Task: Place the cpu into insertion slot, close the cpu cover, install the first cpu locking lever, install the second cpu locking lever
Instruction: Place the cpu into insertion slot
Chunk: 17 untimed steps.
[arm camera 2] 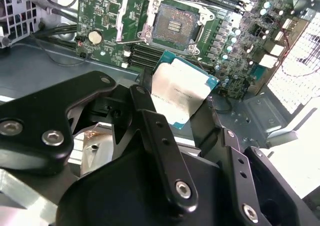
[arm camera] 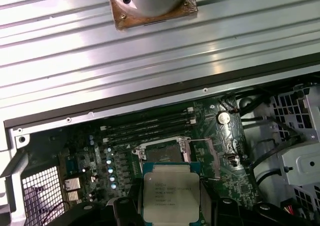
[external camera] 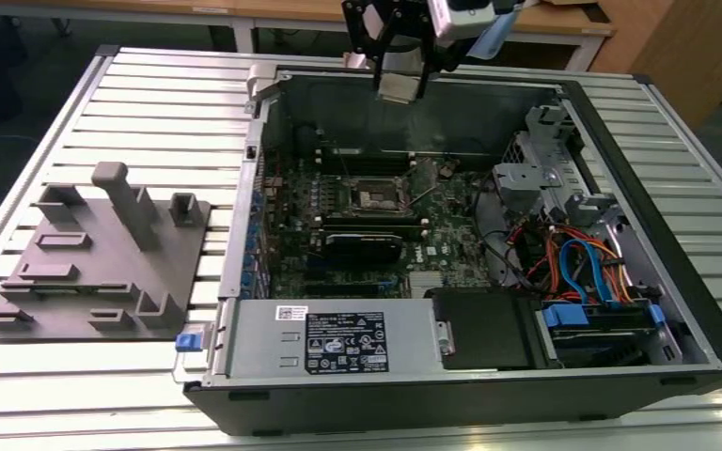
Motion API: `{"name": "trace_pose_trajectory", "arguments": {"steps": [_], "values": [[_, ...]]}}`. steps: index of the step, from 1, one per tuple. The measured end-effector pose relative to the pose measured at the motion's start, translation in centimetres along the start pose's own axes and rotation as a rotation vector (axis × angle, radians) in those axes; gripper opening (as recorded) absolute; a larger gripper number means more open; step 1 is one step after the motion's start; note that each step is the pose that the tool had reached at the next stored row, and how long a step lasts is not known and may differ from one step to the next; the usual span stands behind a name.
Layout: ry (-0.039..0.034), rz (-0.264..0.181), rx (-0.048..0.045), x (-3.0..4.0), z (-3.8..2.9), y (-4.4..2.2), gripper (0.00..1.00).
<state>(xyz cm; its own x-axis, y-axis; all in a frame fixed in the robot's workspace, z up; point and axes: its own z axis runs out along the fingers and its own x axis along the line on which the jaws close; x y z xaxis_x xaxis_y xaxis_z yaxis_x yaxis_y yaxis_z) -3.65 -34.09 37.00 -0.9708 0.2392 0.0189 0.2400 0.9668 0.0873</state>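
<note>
1. Black fingers (arm camera 2: 147, 111) of the hand (arm camera 2: 179, 109) are squeezing the cpu (arm camera 2: 181, 92) on two sides, so the hand is holding the cpu.
2. In the exterior view, the hand is hanging in the air over the open computer case (external camera: 462, 385).
3. The insertion slot (arm camera 2: 172, 29) is sitting on the green board (arm camera 2: 225, 51), down below the hand and well apart from it.
4. The cpu cover (arm camera 2: 121, 17) is lying flipped open, just beside the slot.
5. The case is sitting on the desk (external camera: 86, 395).
6. A grey holder (external camera: 98, 272) is resting on the desk, far off to one side of the hand.
</note>
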Motion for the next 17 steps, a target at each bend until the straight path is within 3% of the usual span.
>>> {"name": "trace_pose_trajectory", "arguments": {"steps": [12, 17], "values": [[-0.0169, 0.191, -0.0028, 0.00, 0.11, -0.01, 0.54], [-0.0183, 0.207, -0.0031, 0.00, 0.12, -0.01, 0.54]]}}
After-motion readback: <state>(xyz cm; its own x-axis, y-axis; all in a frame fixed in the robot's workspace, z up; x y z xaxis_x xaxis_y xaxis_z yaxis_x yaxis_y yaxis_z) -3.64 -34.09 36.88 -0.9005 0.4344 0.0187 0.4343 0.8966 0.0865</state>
